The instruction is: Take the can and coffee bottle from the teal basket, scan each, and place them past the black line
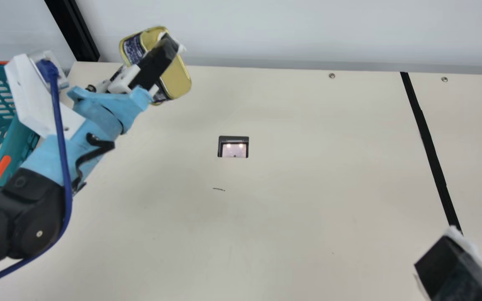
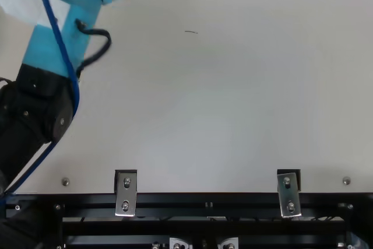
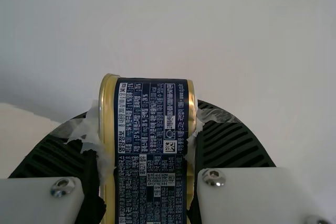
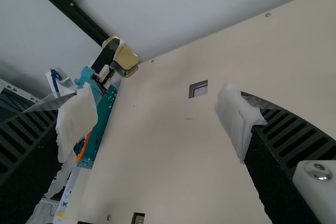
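Observation:
The gold rectangular can (image 1: 177, 79) with a dark blue label is up in the air at the back left, my left gripper (image 1: 157, 60) shut on it. In the left wrist view the can (image 3: 152, 150) is pinched between both ribbed fingers of the left gripper (image 3: 149, 156), its printed label facing the camera. At the front right corner of the main view is part of my right gripper (image 1: 454, 267); in the right wrist view the right gripper (image 4: 157, 124) stands open with nothing between its white-wrapped fingers. The teal basket (image 1: 23, 144) is at the far left, partly behind my left arm.
A scanner window (image 1: 233, 147) is set in the middle of the table (image 1: 287, 200). The black line (image 1: 431, 154) runs front to back at the right. A pale wall (image 1: 266, 33) with a dark post (image 1: 75, 31) rises behind the table.

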